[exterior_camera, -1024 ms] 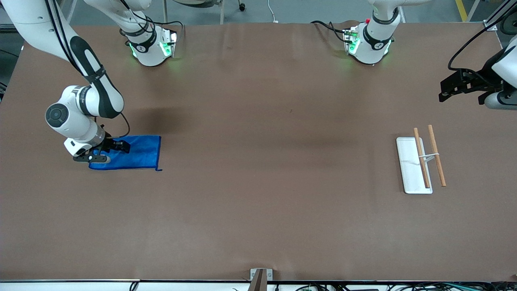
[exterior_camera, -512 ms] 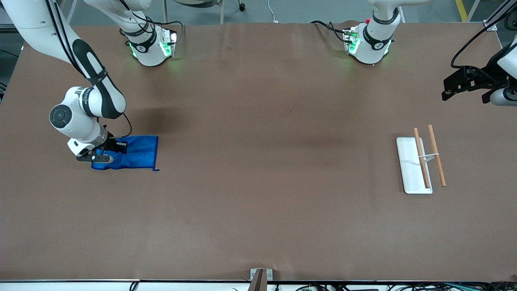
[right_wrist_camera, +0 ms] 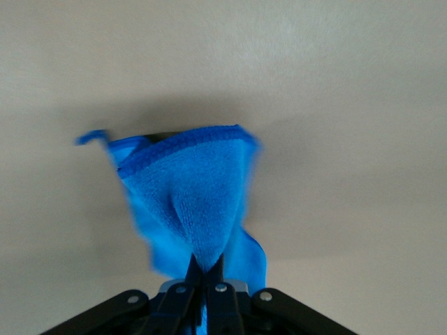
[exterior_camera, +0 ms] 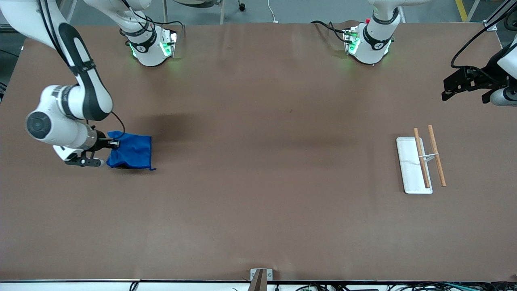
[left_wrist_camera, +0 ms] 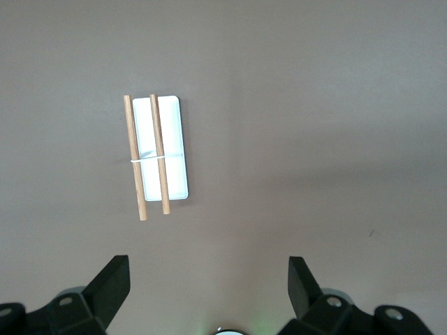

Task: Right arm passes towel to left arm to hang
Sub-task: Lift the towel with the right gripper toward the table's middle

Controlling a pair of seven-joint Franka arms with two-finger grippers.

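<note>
Blue microfibre, bunched and partly lifted, marks the towel [exterior_camera: 131,152], which is found at the right arm's end of the worktop [exterior_camera: 258,210], its lower folds apparently resting on the brown surface. One edge of the cloth is pinched in the right end effector [exterior_camera: 114,143], whose fingers are seen closed on it in the right wrist view, the fabric [right_wrist_camera: 192,202] hanging away from the jaws in a loose fold. From that grip the towel extends toward the middle of the worktop, so its free length points the way it must be carried. The left end effector [exterior_camera: 448,89] is held over the left arm's end of the worktop, well apart from the towel, with its fingers [left_wrist_camera: 112,283] spread wide and empty; that arm waits. Below it, nearer the front camera, lies a white rack [exterior_camera: 407,161] with two wooden rails [exterior_camera: 437,155].
</note>
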